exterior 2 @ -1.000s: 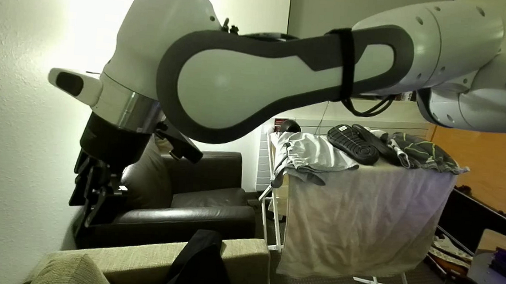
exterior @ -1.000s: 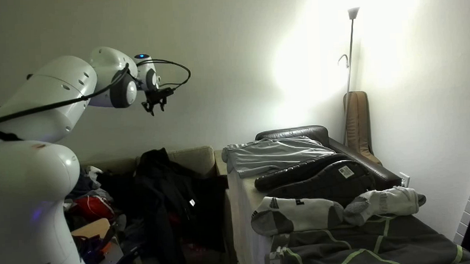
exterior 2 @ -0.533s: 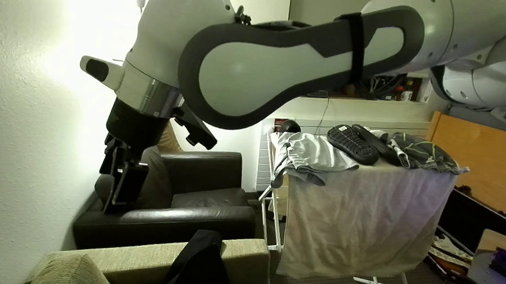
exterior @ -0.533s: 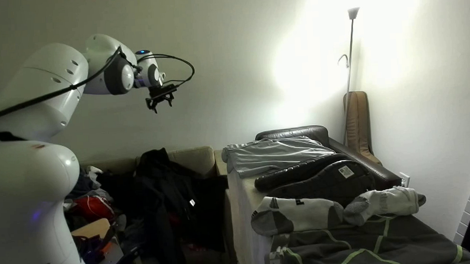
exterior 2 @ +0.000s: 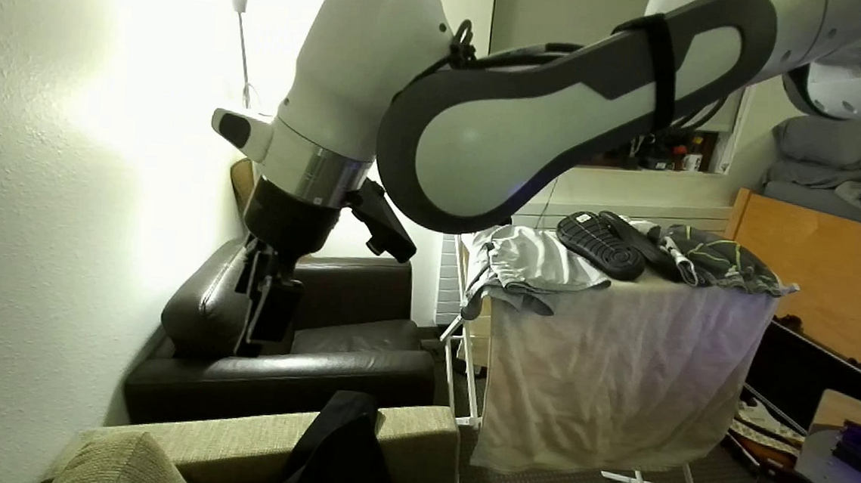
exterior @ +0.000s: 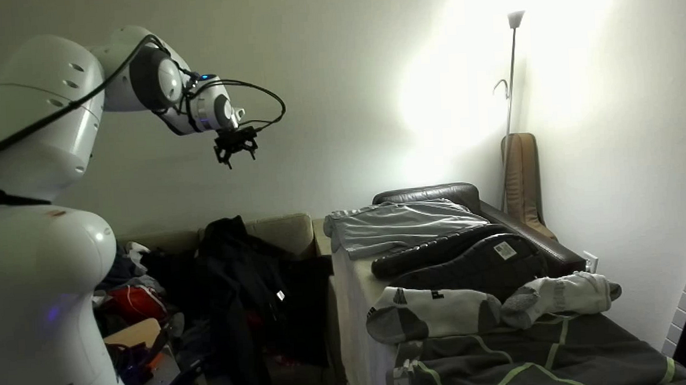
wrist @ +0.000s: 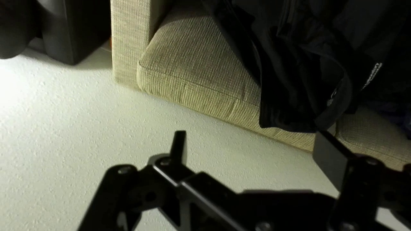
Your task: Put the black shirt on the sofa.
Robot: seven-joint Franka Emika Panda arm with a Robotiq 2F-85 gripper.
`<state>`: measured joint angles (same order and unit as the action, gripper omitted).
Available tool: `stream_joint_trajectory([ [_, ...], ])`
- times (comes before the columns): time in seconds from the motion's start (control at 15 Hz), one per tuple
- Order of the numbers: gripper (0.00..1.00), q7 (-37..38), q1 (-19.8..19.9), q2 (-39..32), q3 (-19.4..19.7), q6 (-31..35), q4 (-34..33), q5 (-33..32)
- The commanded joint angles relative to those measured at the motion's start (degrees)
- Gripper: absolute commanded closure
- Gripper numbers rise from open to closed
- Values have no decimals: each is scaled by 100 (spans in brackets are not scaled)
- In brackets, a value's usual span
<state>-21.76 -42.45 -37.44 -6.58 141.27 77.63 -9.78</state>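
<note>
The black shirt [exterior: 242,278] lies limp and spread over the backrest and seat of the olive-beige sofa [exterior: 289,230]. In an exterior view only the shirt's upper part [exterior 2: 340,447] shows, over the sofa's backrest and arm area [exterior 2: 417,426]. In the wrist view the shirt [wrist: 289,80] hangs over the sofa's cushion [wrist: 192,61], with white print on it. My gripper [exterior: 242,162] is open and empty, high above the sofa and apart from the shirt. In the wrist view the gripper [wrist: 249,141] has its fingers wide apart, with bare wall between them.
A drying rack covered by a beige towel [exterior 2: 610,375] stands beside the sofa, carrying grey clothes, slippers [exterior: 473,262] and socks [exterior: 435,313]. A dark leather armchair [exterior 2: 300,372] is behind it. Red and mixed clothes [exterior: 133,303] lie near the robot's base. A wall runs behind the sofa.
The arm's elbow and forearm have risen and drawn back. The gripper has shifted rightward in both exterior views and changed its tilt. It stays open; the shirt and sofa have not moved.
</note>
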Motion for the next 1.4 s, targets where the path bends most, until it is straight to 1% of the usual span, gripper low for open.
stream_joint_trajectory([
  [0.0,0,544,-87,849,231,425,1376,-161],
  [0.2,0,794,-144,1189,358,546,1992,-172],
  [0.27,0,1006,107,1256,61,516,2112,-454],
  [0.53,0,1496,184,1551,-40,411,2590,-838],
  [0.8,0,2045,194,1855,-25,356,2981,-1208],
  [1.0,0,2458,253,2119,-21,358,3281,-1395],
  [1.13,0,2565,349,2298,-94,371,3487,-1392],
  [1.2,0,2487,410,2350,-167,430,3574,-1370],
  [1.27,0,2374,454,1973,-228,256,3091,-1318],
  [1.33,0,2371,503,2048,-276,258,3180,-1314],
])
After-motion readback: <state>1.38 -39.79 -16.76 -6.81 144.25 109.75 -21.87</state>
